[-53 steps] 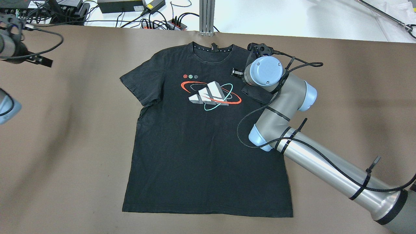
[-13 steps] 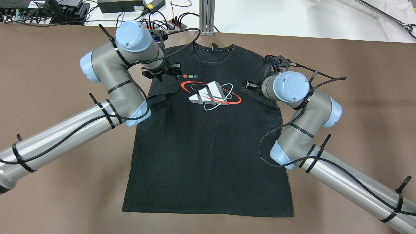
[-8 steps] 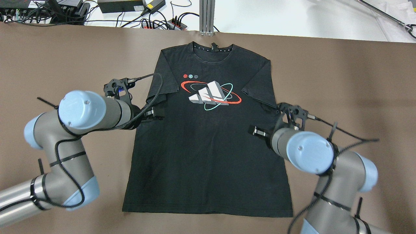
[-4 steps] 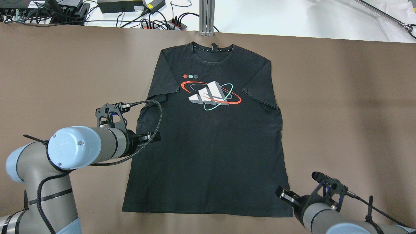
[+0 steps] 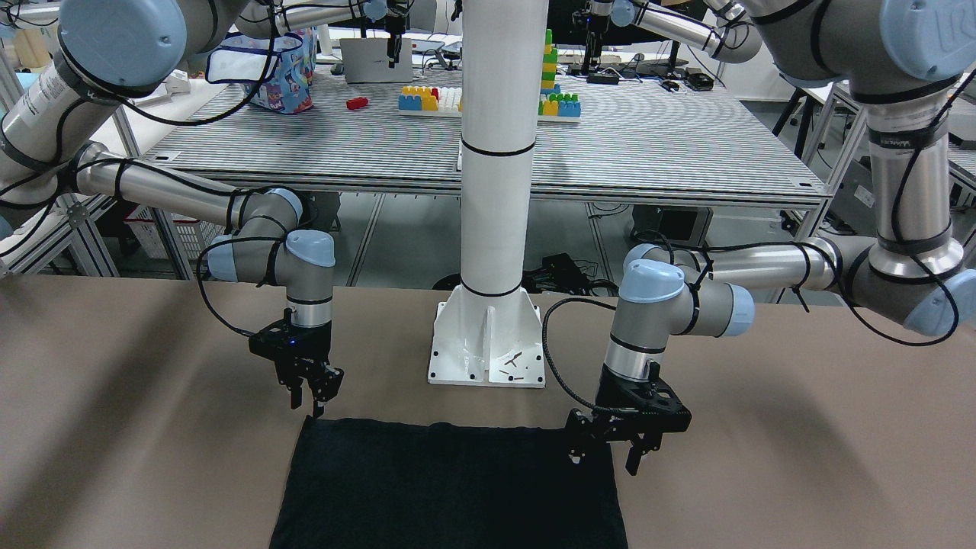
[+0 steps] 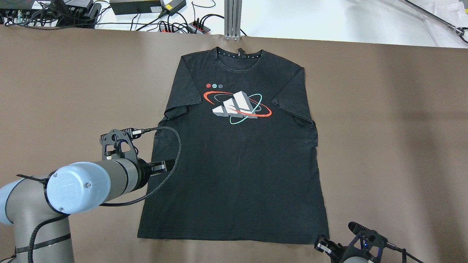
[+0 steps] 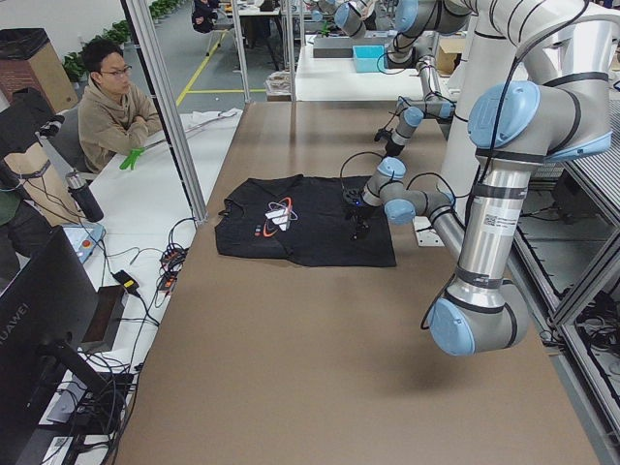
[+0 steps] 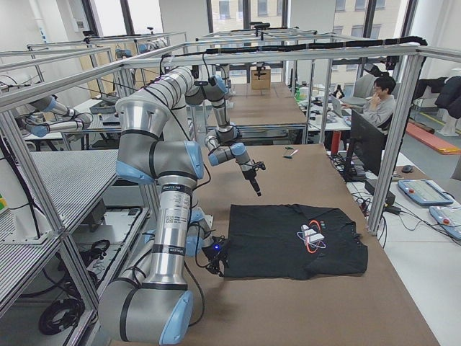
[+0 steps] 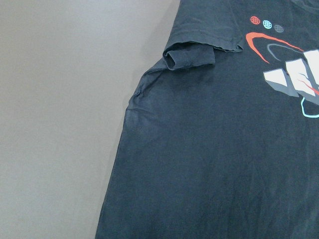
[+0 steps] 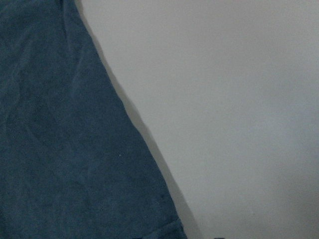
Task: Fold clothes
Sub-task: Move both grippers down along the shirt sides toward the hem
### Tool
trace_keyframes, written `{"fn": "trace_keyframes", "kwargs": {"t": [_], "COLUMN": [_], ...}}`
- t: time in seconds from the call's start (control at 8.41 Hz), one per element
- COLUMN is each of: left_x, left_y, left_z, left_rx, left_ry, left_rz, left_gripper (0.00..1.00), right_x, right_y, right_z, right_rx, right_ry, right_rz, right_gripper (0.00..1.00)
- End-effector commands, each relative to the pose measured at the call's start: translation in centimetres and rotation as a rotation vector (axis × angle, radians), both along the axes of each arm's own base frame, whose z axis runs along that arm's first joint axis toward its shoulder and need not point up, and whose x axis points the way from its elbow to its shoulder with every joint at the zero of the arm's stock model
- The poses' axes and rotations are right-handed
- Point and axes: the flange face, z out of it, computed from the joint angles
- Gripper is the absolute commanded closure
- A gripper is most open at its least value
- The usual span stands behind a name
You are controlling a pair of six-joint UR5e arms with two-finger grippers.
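Observation:
The clothes are one black T-shirt (image 6: 234, 164) with a white, red and teal logo. It lies flat on the brown table, collar at the far edge, both sleeves folded inward. It also shows in the front-facing view (image 5: 450, 488), the left wrist view (image 9: 224, 149) and the right wrist view (image 10: 60, 149). My left gripper (image 6: 164, 166) hovers open and empty over the shirt's left side edge; in the front-facing view (image 5: 606, 454) its fingers are spread above the hem corner. My right gripper (image 5: 309, 398) hangs open and empty just above the other hem corner, at the overhead view's bottom edge (image 6: 321, 246).
The white pillar (image 5: 496, 191) with its base plate stands just behind the shirt's hem. Cables and power strips (image 6: 175, 22) and an aluminium post (image 6: 233, 18) lie past the table's far edge. A seated person (image 7: 111, 102) is beyond that end.
Both arms have drawn back from the sleeves toward the near hem, empty. The sleeves now lie folded inward. In the last half second both grippers moved a little nearer the robot.

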Motion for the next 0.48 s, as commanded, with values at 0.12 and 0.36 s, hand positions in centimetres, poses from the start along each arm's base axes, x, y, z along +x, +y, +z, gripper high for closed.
{"fn": "trace_keyframes", "kwargs": {"t": [0.12, 0.36], "left_x": [-0.1, 0.2], "left_y": [0.2, 0.2], "left_z": [-0.1, 0.0], "left_rx": [-0.005, -0.006], "left_ry": [-0.004, -0.007], "left_rz": [-0.005, -0.001], "left_gripper": [0.00, 0.00], "right_x": [-0.9, -1.3], "right_y": [-0.2, -0.2], "right_z": [0.5, 1.5], "right_rx": [0.043, 0.054], "right_ry": [0.032, 0.060], "right_rz": [-0.044, -0.059], "right_gripper": [0.46, 0.50]}}
